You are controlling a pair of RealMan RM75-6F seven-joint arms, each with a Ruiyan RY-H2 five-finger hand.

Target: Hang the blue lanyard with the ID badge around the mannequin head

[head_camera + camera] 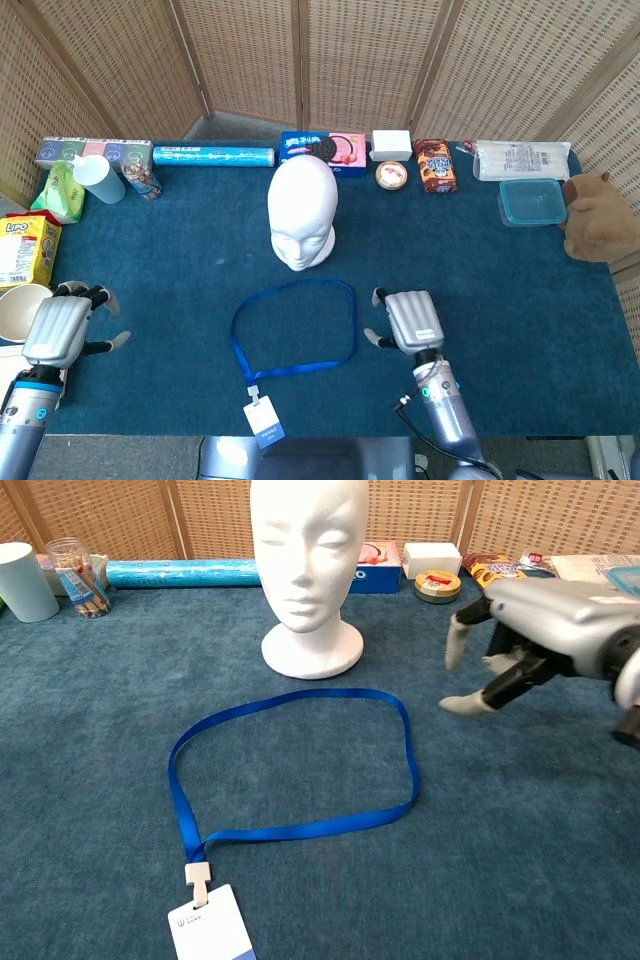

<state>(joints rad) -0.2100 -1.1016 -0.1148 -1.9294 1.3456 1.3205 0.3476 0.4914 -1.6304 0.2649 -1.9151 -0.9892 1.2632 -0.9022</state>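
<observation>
A white mannequin head (302, 213) (310, 565) stands upright in the middle of the blue cloth. In front of it the blue lanyard (295, 330) (300, 765) lies flat in an open loop, its white ID badge (265, 421) (210, 927) at the near edge. My right hand (410, 320) (540, 640) hovers just right of the loop, fingers apart, holding nothing. My left hand (62, 330) is at the far left edge, open and empty, well away from the lanyard.
Along the back stand a blue roll (213, 156), cookie box (322, 150), white box (391, 144), small tin (391, 176), snack bag (435, 165) and cup (98, 180). A lidded container (531, 202) and plush toy (595, 215) sit right. A yellow box (25, 248) and bowl (20, 305) sit left.
</observation>
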